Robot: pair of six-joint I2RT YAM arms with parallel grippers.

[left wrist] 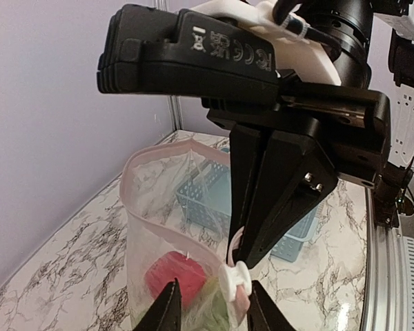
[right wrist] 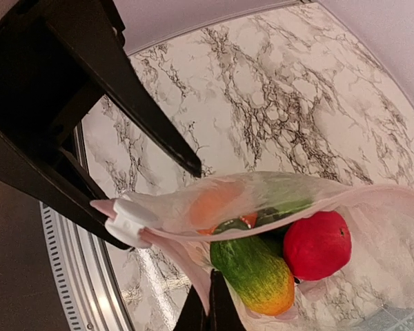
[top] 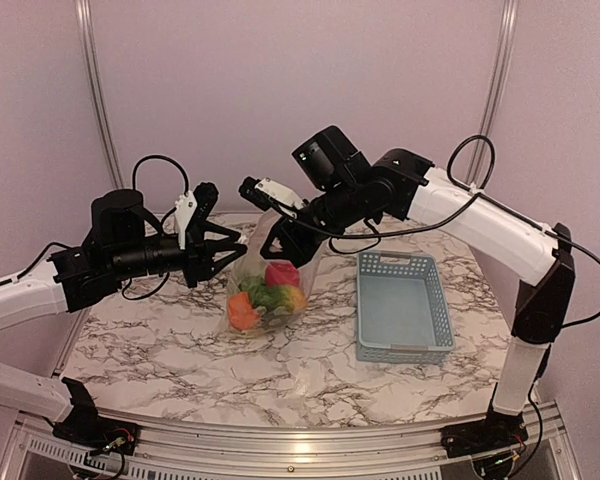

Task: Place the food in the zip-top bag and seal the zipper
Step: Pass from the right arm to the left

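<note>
The zip-top bag (top: 248,285) hangs upright over the marble table, its mouth gaping. Inside lie the food pieces: a red apple (top: 282,273) (right wrist: 317,245), a green-orange mango (right wrist: 255,269), an orange (top: 243,312) and green pieces (top: 268,296). My right gripper (top: 272,245) (right wrist: 208,305) is shut on the pinkish zipper (right wrist: 214,236) at the bag's mouth edge. My left gripper (top: 236,255) (left wrist: 210,310) is open and straddles the bag's end corner. There the white slider (left wrist: 234,281) (right wrist: 130,221) sits right beside one of the left fingers (left wrist: 263,312).
An empty grey-blue perforated basket (top: 405,305) (left wrist: 297,238) stands on the table to the right of the bag. The marble top (top: 280,385) spreads in front of both arms. Metal rails (top: 310,455) border the near edge.
</note>
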